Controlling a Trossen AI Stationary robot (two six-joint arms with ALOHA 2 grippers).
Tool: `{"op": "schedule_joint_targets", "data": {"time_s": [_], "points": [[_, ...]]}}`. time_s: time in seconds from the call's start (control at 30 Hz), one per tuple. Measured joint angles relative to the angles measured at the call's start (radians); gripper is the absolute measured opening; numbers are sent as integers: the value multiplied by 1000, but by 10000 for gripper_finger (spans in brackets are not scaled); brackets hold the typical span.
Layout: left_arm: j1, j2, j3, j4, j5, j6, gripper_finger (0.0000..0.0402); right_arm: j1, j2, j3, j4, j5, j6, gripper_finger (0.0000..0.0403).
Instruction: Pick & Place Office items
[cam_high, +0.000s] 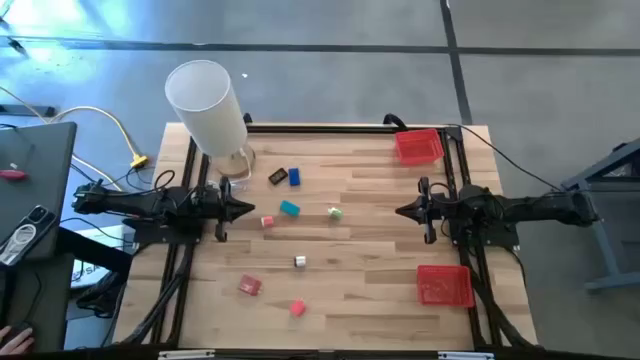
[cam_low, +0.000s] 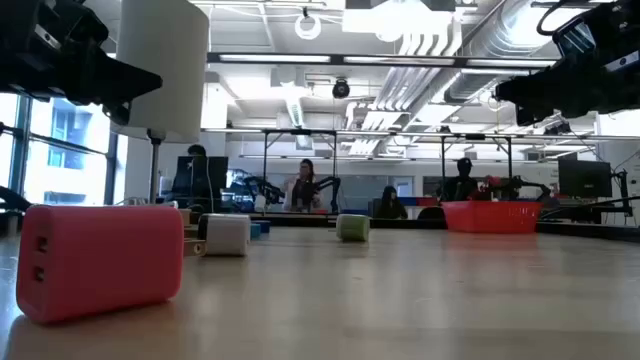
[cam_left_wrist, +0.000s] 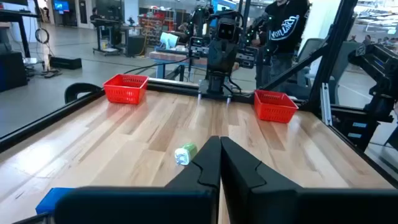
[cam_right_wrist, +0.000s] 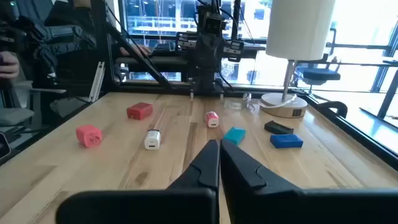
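Several small office items lie on the wooden table: a blue piece (cam_high: 294, 177) and a black one (cam_high: 277, 177) at the far middle, a teal one (cam_high: 289, 208), a green one (cam_high: 335, 212), a pink one (cam_high: 267, 221), a white one (cam_high: 299, 261), a red one (cam_high: 249, 286) and a pink one (cam_high: 297, 308) near the front. My left gripper (cam_high: 251, 209) hovers shut at the table's left side, level, touching nothing. My right gripper (cam_high: 398, 211) hovers shut at the right side, facing it.
Two red trays stand on the right: one at the far right corner (cam_high: 419, 146), one at the near right (cam_high: 444, 285). A tall white cylinder on a round base (cam_high: 208, 108) stands at the far left, close to my left arm. The table's middle has small items on it.
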Motion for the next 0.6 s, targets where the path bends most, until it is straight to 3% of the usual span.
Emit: {"op": "schedule_joint_targets", "data": {"time_s": [0.6], "points": [[-2, 0, 0, 0, 29, -52, 1, 0, 0, 0, 0, -38, 5, 3]]}}
